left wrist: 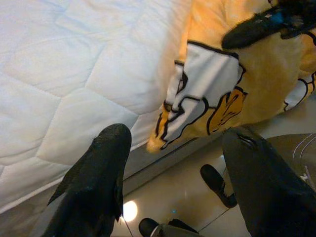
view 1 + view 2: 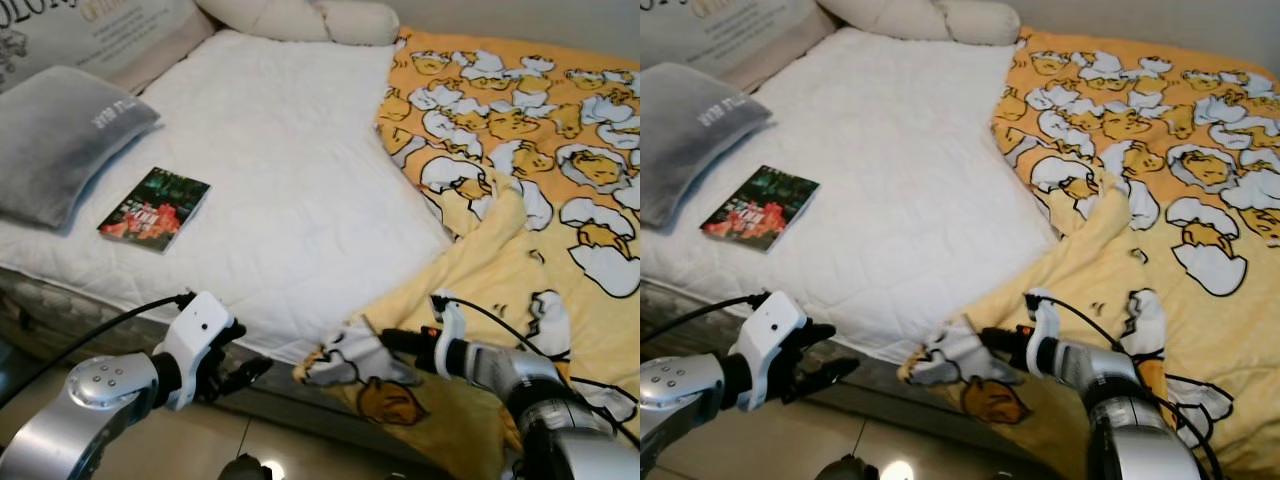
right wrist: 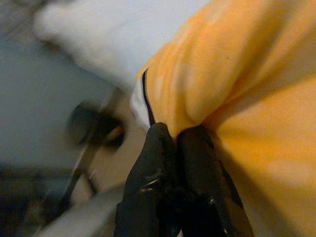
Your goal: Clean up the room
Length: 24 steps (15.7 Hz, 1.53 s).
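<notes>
Two pincers are working at the near edge of a bed (image 2: 270, 190). The right pincer (image 2: 392, 340) is pinching a lower corner of the yellow cartoon-print blanket (image 2: 520, 180), its black fingers (image 3: 163, 163) pressed tight together on a fold of cloth. That blanket is lying bunched over the robot's right half of the bed, its corner hanging over the edge towards the floor. The thin fold could be slipping free if the arm is pulling hard, because only a little cloth is sitting between the fingers; the dragging blanket might also be catching the book (image 2: 155, 208) resting on the white mattress, near the grey pillow (image 2: 60, 140). The right arm is reaching forward and inward, low, wrist level with the mattress side. The left pincer (image 2: 240, 370) is hovering beside the mattress edge, fingers spread wide and holding nothing, arm bent.
</notes>
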Available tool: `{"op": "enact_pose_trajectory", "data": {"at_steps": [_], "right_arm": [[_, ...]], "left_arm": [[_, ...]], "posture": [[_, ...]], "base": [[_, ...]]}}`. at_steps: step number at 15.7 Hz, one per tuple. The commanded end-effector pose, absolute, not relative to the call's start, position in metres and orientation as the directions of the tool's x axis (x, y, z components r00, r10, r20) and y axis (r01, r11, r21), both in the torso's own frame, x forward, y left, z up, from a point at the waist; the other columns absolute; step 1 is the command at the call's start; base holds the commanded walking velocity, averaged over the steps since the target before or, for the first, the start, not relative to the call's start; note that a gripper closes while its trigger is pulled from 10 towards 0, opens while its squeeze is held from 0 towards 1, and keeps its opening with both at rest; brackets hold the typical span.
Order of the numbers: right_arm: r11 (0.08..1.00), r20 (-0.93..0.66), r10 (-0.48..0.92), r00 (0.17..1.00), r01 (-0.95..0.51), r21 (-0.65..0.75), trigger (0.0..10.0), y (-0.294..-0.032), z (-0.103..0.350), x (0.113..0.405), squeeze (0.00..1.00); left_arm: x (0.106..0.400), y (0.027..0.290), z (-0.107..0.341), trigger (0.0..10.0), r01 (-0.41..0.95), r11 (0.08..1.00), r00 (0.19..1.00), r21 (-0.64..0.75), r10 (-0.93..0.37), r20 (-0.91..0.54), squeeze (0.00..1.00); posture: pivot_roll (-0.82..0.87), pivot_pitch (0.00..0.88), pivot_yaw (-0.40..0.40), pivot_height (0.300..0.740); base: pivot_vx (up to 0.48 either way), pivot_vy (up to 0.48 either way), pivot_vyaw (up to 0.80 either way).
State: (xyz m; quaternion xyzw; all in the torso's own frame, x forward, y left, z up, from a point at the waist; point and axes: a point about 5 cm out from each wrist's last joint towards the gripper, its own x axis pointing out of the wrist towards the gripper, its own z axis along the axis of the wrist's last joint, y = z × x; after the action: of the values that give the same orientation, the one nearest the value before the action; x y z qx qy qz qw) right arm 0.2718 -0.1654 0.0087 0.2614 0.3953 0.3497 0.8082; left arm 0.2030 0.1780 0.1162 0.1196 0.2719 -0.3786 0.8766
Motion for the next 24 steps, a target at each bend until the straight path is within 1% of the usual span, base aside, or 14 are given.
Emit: {"op": "enact_pose_trajectory", "data": {"at_steps": [1, 3, 8, 9, 10, 11, 12, 15, 16, 19, 20, 21, 22, 24], "right_arm": [[0.488, -0.371, 0.872, 0.319, -0.5, 0.715, 0.0, -0.151, 0.021, 0.265, 0.0], [0.248, -0.35, 0.937, -0.022, -0.664, 0.705, 0.0, -0.135, 0.027, 0.225, 0.0], [0.063, -0.422, 0.849, -0.318, -0.732, 0.678, 0.0, -0.138, 0.031, 0.185, 0.0], [0.086, -0.494, 0.815, -0.304, -0.779, 0.621, 10.0, -0.141, 0.027, 0.181, 0.0], [0.106, -0.509, 0.812, -0.287, -0.785, 0.611, 10.0, -0.142, 0.026, 0.179, 0.0], [0.134, -0.509, 0.822, -0.257, -0.78, 0.611, 10.0, -0.142, 0.025, 0.18, 0.36], [0.15, -0.509, 0.828, -0.236, -0.781, 0.606, 10.0, -0.143, 0.025, 0.182, 1.0], [0.173, -0.496, 0.848, -0.187, -0.786, 0.594, 10.0, -0.143, 0.027, 0.184, 1.0], [0.195, -0.503, 0.85, -0.156, -0.795, 0.575, 10.0, -0.143, 0.026, 0.186, 0.0], [0.257, -0.522, 0.85, -0.07, -0.81, 0.527, 10.0, -0.142, 0.026, 0.194, 0.0], [0.288, -0.527, 0.85, -0.028, -0.812, 0.508, 10.0, -0.143, 0.026, 0.197, 0.76], [0.332, -0.523, 0.851, 0.039, -0.811, 0.481, 10.0, -0.146, 0.03, 0.202, 0.73], [0.415, -0.517, 0.84, 0.165, -0.809, 0.416, 10.0, -0.151, 0.037, 0.212, 0.0], [0.585, -0.487, 0.772, 0.409, -0.756, 0.293, 10.0, -0.162, 0.049, 0.23, 0.0]], "left_arm": [[0.203, 0.175, 0.114, 10.0, 0.737, 0.676, 0.557, 0.003, -0.605, -0.569, 0.0], [0.199, 0.171, 0.111, 10.0, 0.748, 0.663, 0.539, -0.013, -0.62, -0.57, 0.0], [0.192, 0.167, 0.106, 10.0, 0.76, 0.649, 0.516, -0.031, -0.632, -0.579, 0.0], [0.191, 0.166, 0.105, 10.0, 0.762, 0.647, 0.514, -0.031, -0.632, -0.581, 0.0], [0.192, 0.166, 0.105, 10.0, 0.762, 0.647, 0.516, -0.026, -0.63, -0.58, 0.0], [0.193, 0.166, 0.105, 10.0, 0.761, 0.649, 0.521, -0.02, -0.628, -0.578, 0.0], [0.195, 0.166, 0.105, 10.0, 0.759, 0.651, 0.525, -0.016, -0.626, -0.576, 0.0], [0.201, 0.167, 0.106, 10.0, 0.758, 0.653, 0.538, 0.004, -0.621, -0.569, 0.0], [0.203, 0.167, 0.107, 10.0, 0.757, 0.654, 0.543, 0.009, -0.62, -0.566, 0.0], [0.21, 0.168, 0.108, 10.0, 0.754, 0.657, 0.554, 0.019, -0.62, -0.556, 0.0], [0.212, 0.167, 0.107, 10.0, 0.756, 0.655, 0.555, 0.022, -0.622, -0.553, 0.0], [0.214, 0.166, 0.106, 10.0, 0.75, 0.661, 0.566, 0.024, -0.622, -0.541, 0.0], [0.219, 0.166, 0.108, 10.0, 0.72, 0.693, 0.61, 0.034, -0.608, -0.507, 0.0], [0.23, 0.167, 0.109, 10.0, 0.635, 0.771, 0.703, 0.043, -0.553, -0.448, 0.0]], "posture": [[0.14, 0.0, 0.012, 0.74], [0.13, 0.0, 0.015, 0.74], [0.13, 0.0, 0.016, 0.74], [0.14, 0.0, 0.015, 0.74], [0.14, 0.0, 0.013, 0.74], [0.14, 0.0, 0.013, 0.74], [0.14, 0.0, 0.014, 0.74], [0.13, 0.0, 0.019, 0.74], [0.13, 0.0, 0.021, 0.74], [0.11, 0.0, 0.03, 0.74], [0.1, 0.0, 0.028, 0.74], [0.1, 0.0, 0.023, 0.74], [0.1, 0.0, 0.016, 0.74], [0.08, 0.0, 0.01, 0.74]], "base": [[0.0, 0.0, 0.0], [0.0, 0.0, 0.0], [0.0, 0.0, 0.0], [0.0, 0.0, 0.0], [0.0, 0.0, 0.0], [0.0, 0.0, 0.0], [0.0, 0.0, 0.0], [0.0, 0.0, 0.0], [0.0, 0.0, 0.0], [0.0, 0.0, 0.0], [0.0, 0.0, 0.0], [0.0, 0.0, 0.0], [0.0, 0.0, 0.0], [0.0, 0.0, 0.0]]}}
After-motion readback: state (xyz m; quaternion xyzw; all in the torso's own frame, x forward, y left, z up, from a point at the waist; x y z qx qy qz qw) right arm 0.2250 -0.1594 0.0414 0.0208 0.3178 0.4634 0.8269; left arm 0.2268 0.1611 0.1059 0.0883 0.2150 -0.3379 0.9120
